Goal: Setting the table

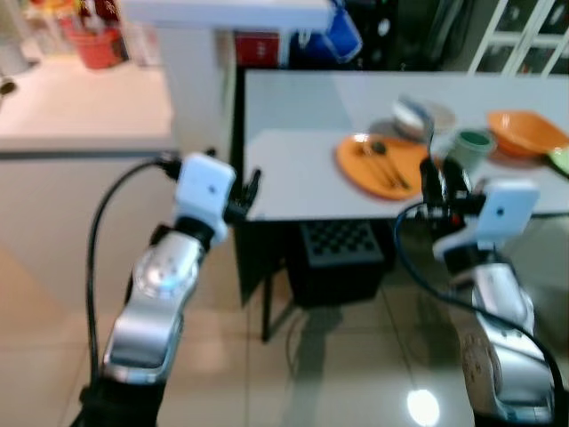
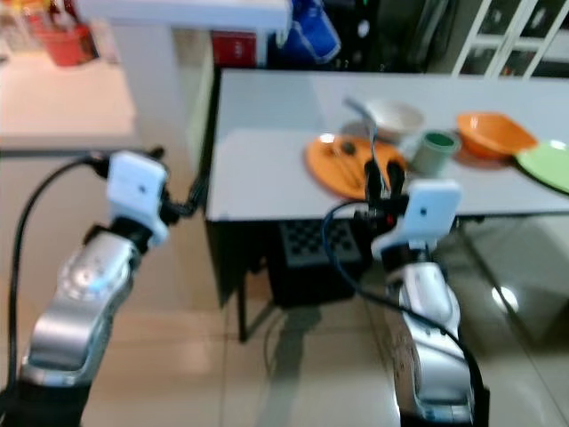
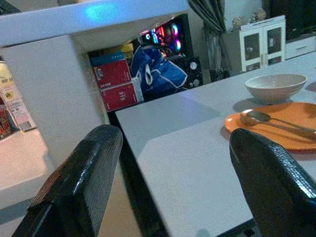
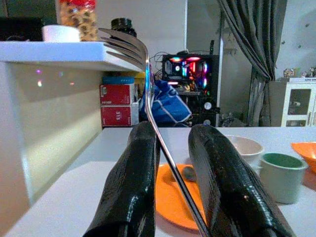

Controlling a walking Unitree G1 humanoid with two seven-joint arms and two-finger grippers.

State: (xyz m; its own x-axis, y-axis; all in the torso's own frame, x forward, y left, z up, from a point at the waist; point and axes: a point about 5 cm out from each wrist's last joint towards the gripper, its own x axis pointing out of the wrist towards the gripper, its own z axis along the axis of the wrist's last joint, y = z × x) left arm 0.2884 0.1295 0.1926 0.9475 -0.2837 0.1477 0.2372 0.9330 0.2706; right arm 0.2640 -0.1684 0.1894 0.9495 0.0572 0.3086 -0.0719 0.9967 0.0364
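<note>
A grey table carries an orange plate with a spoon lying on it. Behind the plate sits a white bowl, with a green cup, an orange bowl and a green plate to the right. My right gripper hovers at the table's front edge just before the orange plate, shut on a metal fork whose tines point up. My left gripper is open and empty, level with the table's front left corner.
A white counter with a raised shelf stands to the left of the table. A black crate sits under the table on the tiled floor. Red boxes and a blue bag lie beyond the table's far end.
</note>
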